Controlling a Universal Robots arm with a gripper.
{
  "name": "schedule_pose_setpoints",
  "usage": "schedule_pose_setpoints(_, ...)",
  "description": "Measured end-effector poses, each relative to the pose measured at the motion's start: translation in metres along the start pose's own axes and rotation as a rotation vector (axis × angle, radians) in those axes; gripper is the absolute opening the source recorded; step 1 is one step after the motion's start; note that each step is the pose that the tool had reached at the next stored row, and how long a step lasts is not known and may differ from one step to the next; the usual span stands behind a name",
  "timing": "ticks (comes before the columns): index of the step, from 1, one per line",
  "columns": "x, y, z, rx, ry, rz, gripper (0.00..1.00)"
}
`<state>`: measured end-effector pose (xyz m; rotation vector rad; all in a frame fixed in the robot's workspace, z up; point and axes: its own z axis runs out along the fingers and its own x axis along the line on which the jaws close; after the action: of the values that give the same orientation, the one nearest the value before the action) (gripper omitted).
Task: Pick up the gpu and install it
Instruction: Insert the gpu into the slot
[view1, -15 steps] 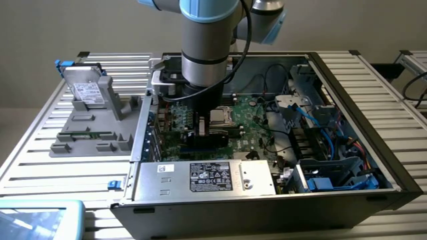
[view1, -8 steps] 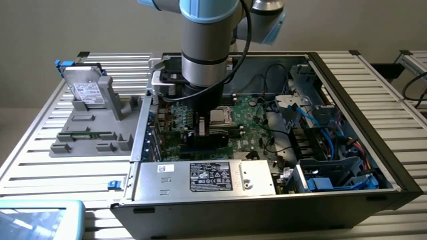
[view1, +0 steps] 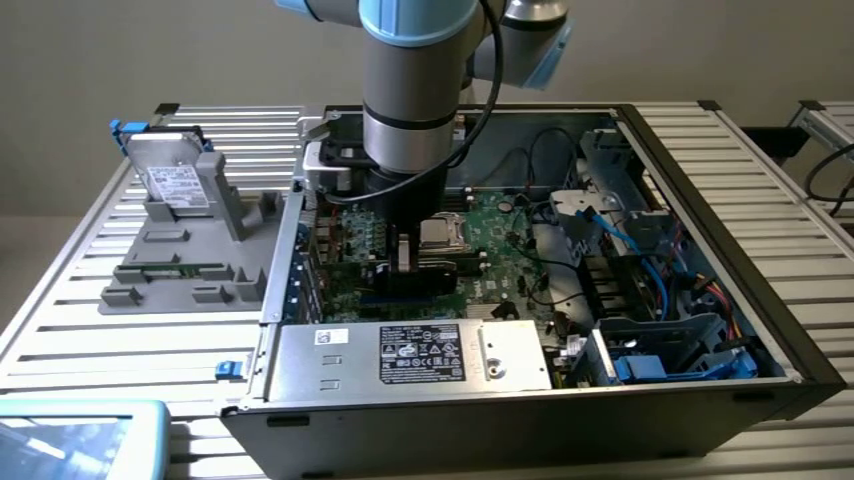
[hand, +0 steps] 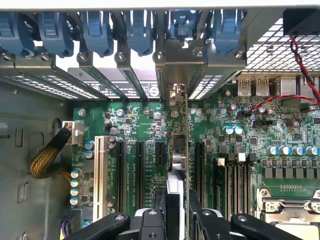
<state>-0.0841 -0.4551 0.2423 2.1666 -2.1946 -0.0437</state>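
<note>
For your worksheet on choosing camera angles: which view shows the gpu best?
The wrist view: the gpu stands edge-on between the gripper fingers, over the green motherboard, its bracket end reaching the rear slots. In the exterior view, the arm hides most of the card inside the computer case.

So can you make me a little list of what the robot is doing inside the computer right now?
place: open computer case on a slatted table
claw: down inside the case, over the green motherboard
holding: the gpu, a thin card standing on edge, gripped between the claw's two sides
where the card is: among the long black slots, its metal end by the case's back openings
seated fully: cannot tell
left outside: grey hard drive on a grey stand
</note>
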Motion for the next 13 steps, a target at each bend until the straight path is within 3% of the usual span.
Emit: schedule_pose_setpoints(13,0.0000,-0.0001,0.0002,0.0001,0.0002,0.000,0.28)
